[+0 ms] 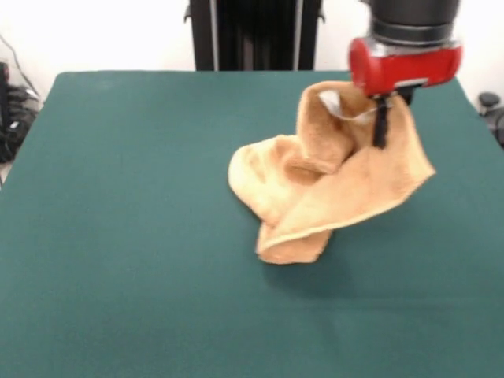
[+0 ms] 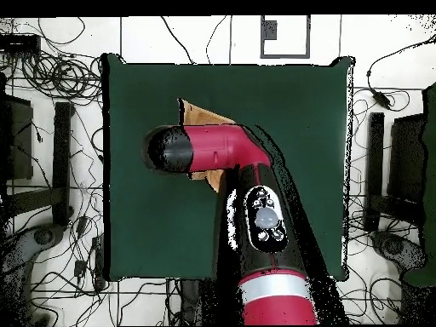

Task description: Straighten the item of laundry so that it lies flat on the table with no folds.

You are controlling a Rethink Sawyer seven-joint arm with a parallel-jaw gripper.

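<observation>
tangled cables on white floor

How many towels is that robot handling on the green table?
1. The single tan-orange towel hangs bunched from the gripper, its lower folds resting on the green table. From overhead the arm covers most of it, though nothing suggests a second.

The table is a broad rectangle under dark green felt-like cloth, its surface smooth and mostly bare. One thing lies on it: the tan-orange towel, crumpled a little toward three o'clock of centre in the front view. Its lower folds rest on the felt, while its upper part rises off the surface toward one o'clock.
</observation>
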